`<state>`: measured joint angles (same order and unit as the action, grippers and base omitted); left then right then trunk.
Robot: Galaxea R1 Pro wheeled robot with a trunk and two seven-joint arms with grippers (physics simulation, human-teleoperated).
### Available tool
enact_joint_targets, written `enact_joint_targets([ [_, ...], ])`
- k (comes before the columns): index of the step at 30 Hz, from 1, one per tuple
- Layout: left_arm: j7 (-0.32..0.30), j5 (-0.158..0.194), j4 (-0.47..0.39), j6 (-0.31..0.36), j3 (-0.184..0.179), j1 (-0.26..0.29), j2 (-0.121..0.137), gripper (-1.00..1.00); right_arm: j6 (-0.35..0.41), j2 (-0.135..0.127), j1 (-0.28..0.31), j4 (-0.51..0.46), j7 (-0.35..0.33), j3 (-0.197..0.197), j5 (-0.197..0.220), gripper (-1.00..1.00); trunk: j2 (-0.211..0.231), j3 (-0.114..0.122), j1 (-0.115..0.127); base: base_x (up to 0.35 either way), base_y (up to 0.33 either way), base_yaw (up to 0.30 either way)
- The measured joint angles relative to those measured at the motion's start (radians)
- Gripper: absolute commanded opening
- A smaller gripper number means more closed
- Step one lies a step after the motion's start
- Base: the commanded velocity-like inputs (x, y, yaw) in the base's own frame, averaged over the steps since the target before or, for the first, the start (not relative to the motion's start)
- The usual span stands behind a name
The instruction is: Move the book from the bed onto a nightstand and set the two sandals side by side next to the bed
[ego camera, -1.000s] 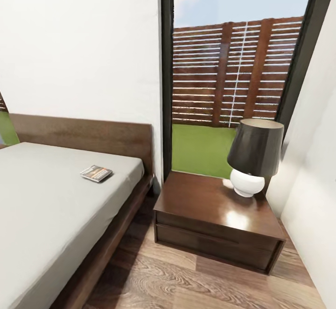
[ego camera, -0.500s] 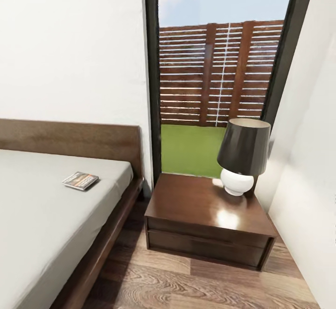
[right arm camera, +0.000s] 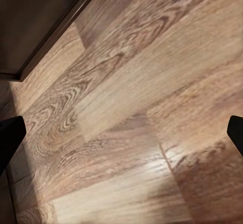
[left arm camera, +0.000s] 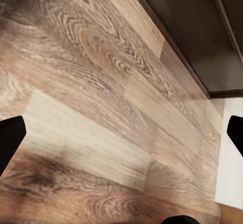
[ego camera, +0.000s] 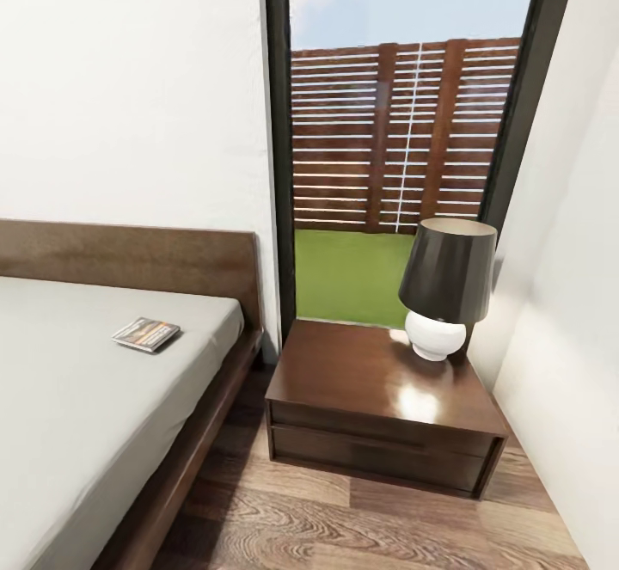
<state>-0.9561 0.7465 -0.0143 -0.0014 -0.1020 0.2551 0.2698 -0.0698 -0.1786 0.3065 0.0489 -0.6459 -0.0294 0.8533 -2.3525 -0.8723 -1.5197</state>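
The book (ego camera: 146, 334) lies flat on the light-grey mattress of the bed (ego camera: 77, 398), near the headboard and the bed's right edge. Right of the bed stands a dark-brown nightstand (ego camera: 361, 372) with a drawer seam. The sandals are out of view. In the left wrist view my left gripper (left arm camera: 121, 138) is open over bare wood floor, its black fingertips (left arm camera: 10, 143) far apart. My right gripper (right arm camera: 121, 135) is open too, with nothing between its fingertips (right arm camera: 235, 132), above floor planks.
A lamp (ego camera: 447, 282) with a dark shade and white base takes the nightstand's back right corner. A tall black-framed window (ego camera: 395, 123) is behind it, a white wall (ego camera: 559, 364) close on the right. Dark furniture edges (left arm camera: 192, 31) (right arm camera: 35, 21) border the floor (ego camera: 344, 518).
The whole head picture has shifted left and slightly down, so the camera has turned right. Book, bed, nightstand and lamp lie as before.
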Motion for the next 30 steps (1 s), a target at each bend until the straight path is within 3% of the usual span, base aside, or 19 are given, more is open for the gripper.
enact_joint_targets([
  [8,0.0,0.0,0.0,0.0,0.0,-0.001,0.0,1.0,-0.007,0.001,0.0,0.0,-0.002,-0.001,0.0,1.0,0.0,0.0,0.0,0.0,0.0,-0.001],
  [11,-0.017,0.018,-0.006,-0.015,-0.007,-0.006,0.014,1.0,-0.015,0.008,0.012,-0.01,-0.019,-0.012,0.005,1.0,0.0,0.0,0.0,0.0,0.0,0.0],
  [15,-0.04,0.036,-0.006,-0.017,-0.008,-0.006,0.014,1.0,-0.015,0.008,0.012,-0.01,-0.033,-0.012,0.005,1.0,0.0,0.0,0.0,0.0,0.0,0.0],
  [30,-0.042,0.012,-0.009,-0.02,-0.016,-0.017,0.002,1.0,-0.017,0.047,0.012,-0.008,-0.016,0.032,-0.049,1.0,0.0,0.0,0.0,0.0,0.0,0.0],
])
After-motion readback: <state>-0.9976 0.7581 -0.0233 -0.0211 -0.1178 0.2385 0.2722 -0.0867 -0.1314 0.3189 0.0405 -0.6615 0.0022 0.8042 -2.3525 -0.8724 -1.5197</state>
